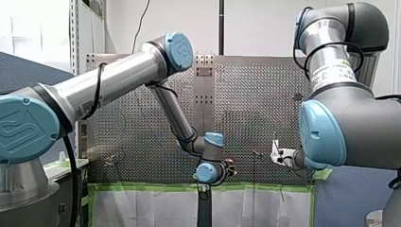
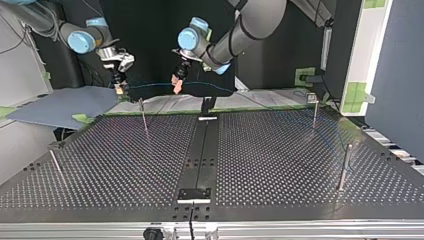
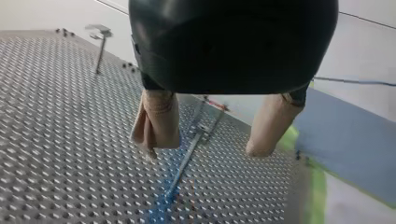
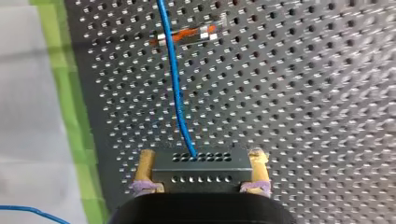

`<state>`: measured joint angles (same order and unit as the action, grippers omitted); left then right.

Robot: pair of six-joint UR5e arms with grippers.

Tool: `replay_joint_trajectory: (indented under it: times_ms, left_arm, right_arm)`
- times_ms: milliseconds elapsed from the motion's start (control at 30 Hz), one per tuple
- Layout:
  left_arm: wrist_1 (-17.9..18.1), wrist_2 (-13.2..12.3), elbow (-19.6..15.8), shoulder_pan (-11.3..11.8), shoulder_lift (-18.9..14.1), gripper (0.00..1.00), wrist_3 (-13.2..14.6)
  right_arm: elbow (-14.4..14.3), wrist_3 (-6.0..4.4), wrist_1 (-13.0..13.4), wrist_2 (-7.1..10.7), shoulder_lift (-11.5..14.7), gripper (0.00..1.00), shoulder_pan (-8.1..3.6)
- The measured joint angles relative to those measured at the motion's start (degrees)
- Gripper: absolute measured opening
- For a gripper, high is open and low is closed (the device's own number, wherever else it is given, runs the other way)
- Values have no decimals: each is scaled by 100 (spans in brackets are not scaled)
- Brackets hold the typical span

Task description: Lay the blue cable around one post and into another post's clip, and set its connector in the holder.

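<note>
Right gripper has the connector; left gripper is empty.

My right gripper (image 4: 202,156) is closed, yellow pads clamped on both ends of the black connector (image 4: 201,173). The blue cable (image 4: 175,79) leaves the connector's front face and runs ahead over the perforated table (image 4: 303,93). In the top view both grippers hang beyond the table's far edge, left of the centre rail (image 2: 200,155). My left gripper (image 3: 207,147) is just to the rail's left and my right gripper is further left. The cable is strung in the air from the right gripper toward the rail, passing close by the left gripper. Left fingers (image 3: 156,119), beige, are spread wide with nothing between them.
</note>
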<state>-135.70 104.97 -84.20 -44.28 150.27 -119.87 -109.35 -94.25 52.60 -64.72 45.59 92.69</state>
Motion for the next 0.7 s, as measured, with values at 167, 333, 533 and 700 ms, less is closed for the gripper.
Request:
replay_joint_trajectory:
  times_ms: [167,333,533,700]
  left_arm:
    - [73,68,221,17,276,100,-93]
    - [95,111,435,49,372,100,-115]
    - [146,171,589,76,379,100,-104]
    - [331,380,640,54,378,41,-77]
  right_arm:
    - [-62,-10,25,-36,171,2,24]
    - [-68,-121,57,-183,198,2,41]
    - [-69,-257,55,-419,196,2,42]
    - [-67,-284,69,-690,191,2,-5]
